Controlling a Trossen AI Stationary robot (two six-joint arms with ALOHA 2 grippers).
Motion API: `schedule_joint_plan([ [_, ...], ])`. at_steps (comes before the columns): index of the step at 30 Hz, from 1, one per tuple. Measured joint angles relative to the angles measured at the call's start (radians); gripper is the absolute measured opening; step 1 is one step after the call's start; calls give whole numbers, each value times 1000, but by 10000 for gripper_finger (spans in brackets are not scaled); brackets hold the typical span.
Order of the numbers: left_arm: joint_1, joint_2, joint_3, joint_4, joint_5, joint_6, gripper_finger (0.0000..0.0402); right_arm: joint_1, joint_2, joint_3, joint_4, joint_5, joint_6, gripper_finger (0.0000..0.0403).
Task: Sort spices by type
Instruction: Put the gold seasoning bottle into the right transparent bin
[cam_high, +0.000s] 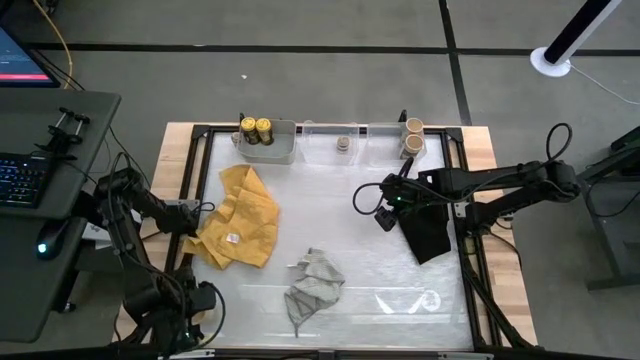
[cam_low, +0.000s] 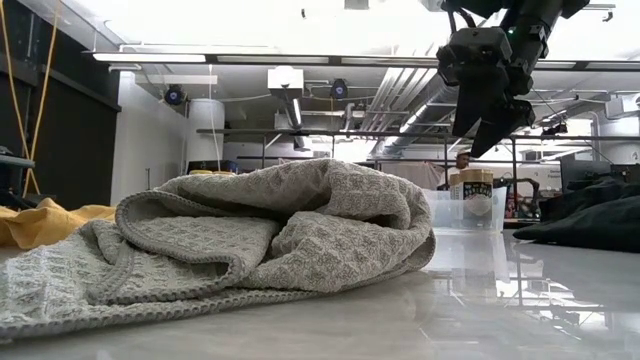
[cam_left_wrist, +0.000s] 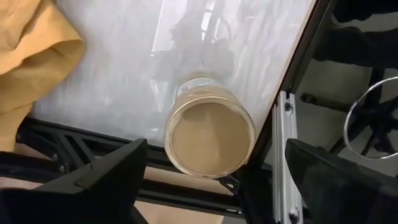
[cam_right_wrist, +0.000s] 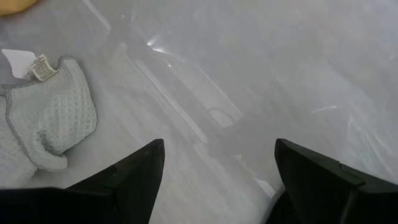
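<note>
Yellow-topped dark jars, two tan jars and one tiny jar sit in the back bins, but a third tan jar waits at the worktop's edge by the open left tool; the right tool hangs open, empty.

Overhead downward; low level; wrists close; shared grey cloth.

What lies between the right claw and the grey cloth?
Nothing. In the high view, only bare white tabletop separates the right claw from the grey cloth.
</note>
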Motion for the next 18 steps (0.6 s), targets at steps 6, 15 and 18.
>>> schedule_joint_plan([
  [6, 17, -46, 30, -16, -71, -106, 304, 0, 0, 0, -1, 0, -5, 300],
  [15, -19, -47, 2, -17, -35, -201, 17, 0, 0, 0, 0, 0, -11, 300],
  [18, -17, -47, -31, 7, -35, -207, 3, 0, 0, 0, -1, 0, -13, 300],
])
